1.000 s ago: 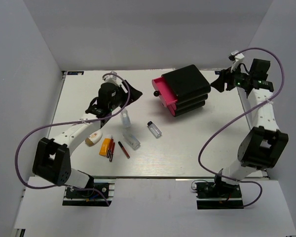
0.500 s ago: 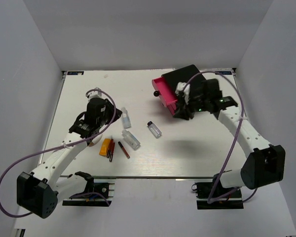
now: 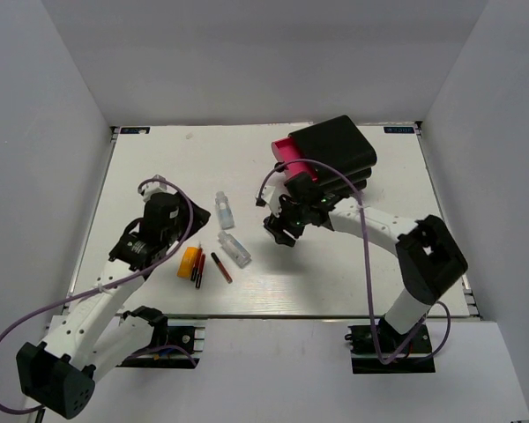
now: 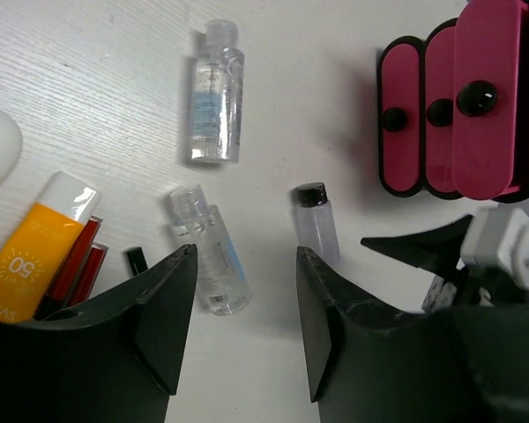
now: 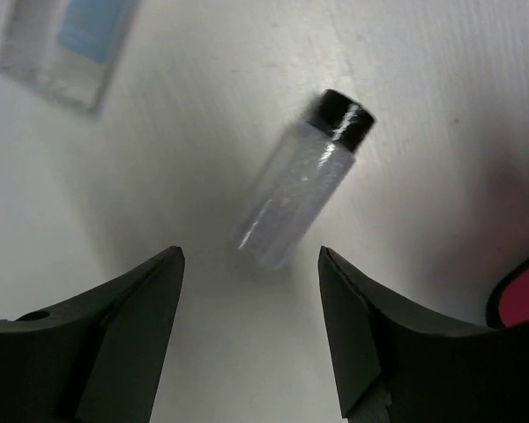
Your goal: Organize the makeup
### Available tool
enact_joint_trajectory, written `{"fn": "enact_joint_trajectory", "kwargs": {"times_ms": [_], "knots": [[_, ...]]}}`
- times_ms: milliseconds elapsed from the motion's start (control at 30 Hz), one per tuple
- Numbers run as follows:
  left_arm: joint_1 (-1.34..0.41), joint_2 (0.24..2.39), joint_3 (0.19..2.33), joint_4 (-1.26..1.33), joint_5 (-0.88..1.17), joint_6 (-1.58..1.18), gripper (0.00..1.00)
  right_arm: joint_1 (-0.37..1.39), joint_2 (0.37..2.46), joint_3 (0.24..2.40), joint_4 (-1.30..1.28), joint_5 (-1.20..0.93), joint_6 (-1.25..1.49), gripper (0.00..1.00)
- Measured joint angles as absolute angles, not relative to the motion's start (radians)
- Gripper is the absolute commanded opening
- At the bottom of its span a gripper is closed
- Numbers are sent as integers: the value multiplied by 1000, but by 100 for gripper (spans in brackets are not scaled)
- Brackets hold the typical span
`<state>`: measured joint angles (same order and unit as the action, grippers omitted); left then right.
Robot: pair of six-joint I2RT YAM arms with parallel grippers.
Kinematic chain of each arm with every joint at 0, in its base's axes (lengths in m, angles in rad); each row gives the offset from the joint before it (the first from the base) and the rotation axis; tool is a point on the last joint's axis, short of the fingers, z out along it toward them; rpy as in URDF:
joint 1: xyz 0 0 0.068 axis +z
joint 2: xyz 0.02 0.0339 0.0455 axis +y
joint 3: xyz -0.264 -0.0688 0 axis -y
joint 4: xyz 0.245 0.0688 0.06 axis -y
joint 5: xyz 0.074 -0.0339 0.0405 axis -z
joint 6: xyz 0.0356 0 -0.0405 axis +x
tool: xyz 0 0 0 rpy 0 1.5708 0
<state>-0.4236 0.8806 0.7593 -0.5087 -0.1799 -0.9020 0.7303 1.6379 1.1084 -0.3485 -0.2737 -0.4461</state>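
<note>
Makeup [image 3: 213,257]: lies scattered on table [image 3: 379,264] near drawer box [image 3: 335,150]. Right gripper [image 5: 251,256]: gapes empty above black-capped bottle [image 5: 304,189]; left gripper [image 4: 245,256]: gapes empty near blue-label bottle [image 4: 216,273]. Risks rolling the round bottle away if closing off-centre.

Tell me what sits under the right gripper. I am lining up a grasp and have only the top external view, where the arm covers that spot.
Observer: A small clear black-capped bottle lies on its side there, its base end in line with the gap of the right gripper.
Operator: Is it gripped?
Observer: No. The right wrist view shows the gripper open, with a gap on each side of the bottle.
Operator: And the left gripper?
Observer: The left gripper is open and empty, with a clear blue-labelled bottle lying below it.
</note>
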Motion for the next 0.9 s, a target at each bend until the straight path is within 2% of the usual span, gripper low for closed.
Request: {"fn": "enact_joint_trajectory", "kwargs": {"times_ms": [200, 367, 533, 700, 800, 900], "knots": [[-424, 872, 740, -530, -184, -920, 63, 751, 1748, 1174, -318, -106, -369, 76], [-424, 879, 738, -528, -183, -925, 64, 762, 1777, 1206, -308, -63, -334, 76], [-424, 908, 733, -522, -182, -925, 71, 767, 1819, 1231, -307, -54, -299, 73], [-424, 922, 732, -513, -175, -925, 72, 768, 1870, 1242, -308, -49, -268, 65], [-424, 923, 732, -505, -171, -926, 72, 768, 1890, 1242, -308, -48, -258, 56], [-424, 925, 731, -498, -168, -926, 72, 768, 1901, 1242, -308, -49, -247, 44]]}}
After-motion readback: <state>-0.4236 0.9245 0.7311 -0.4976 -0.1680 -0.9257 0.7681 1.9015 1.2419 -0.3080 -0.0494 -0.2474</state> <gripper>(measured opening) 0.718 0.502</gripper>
